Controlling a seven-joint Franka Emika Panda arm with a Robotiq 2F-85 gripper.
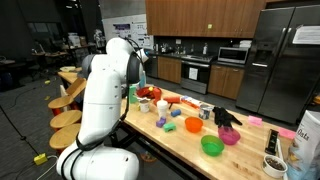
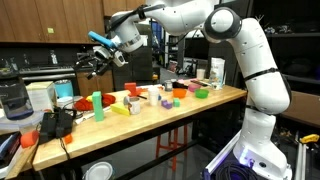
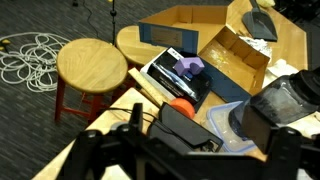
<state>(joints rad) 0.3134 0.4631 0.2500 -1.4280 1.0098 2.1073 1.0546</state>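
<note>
A: Where is the claw (image 2: 86, 66), and how do its jaws stand?

B: It is raised high over the left part of the surface (image 2: 175, 107) in an exterior view. The jaws are spread wide with nothing between them, and the wrist view agrees.

A: What is nearest to it?

B: The green block (image 2: 97, 100). It stands upright on the surface below the claw, well apart from it. A red bowl (image 2: 65, 90) is near on its left and a yellow block (image 2: 118, 108) near on its right.

A: What could go wrong from here?

B: The block looks easy to tip, being tall on a small foot. A descent that is off to one side could land a finger on its top or shove it into the bowl. With the jaws this wide, the outer finger could also catch the bowl's rim or the yellow block.

A: Is there anything further left?

B: The blender (image 2: 12, 100), at the end of the surface. A low sideways swing could strike it.

A: What does the wrist view add?

B: From left to right there are coiled cables (image 3: 30, 55) on the floor, a stool (image 3: 92, 62), a book (image 3: 175, 75) with an orange ball (image 3: 180, 103) just beside it, and an open box (image 3: 235, 55). I judge that a thing knocked off that end would drop among them.

A: What stands in the way?

B: I see nothing between the claw and the block. The trouble is the crowding beside the block. Further right, an orange bowl (image 2: 180, 92) and a green bowl (image 2: 200, 92) sit well apart from it.
</note>
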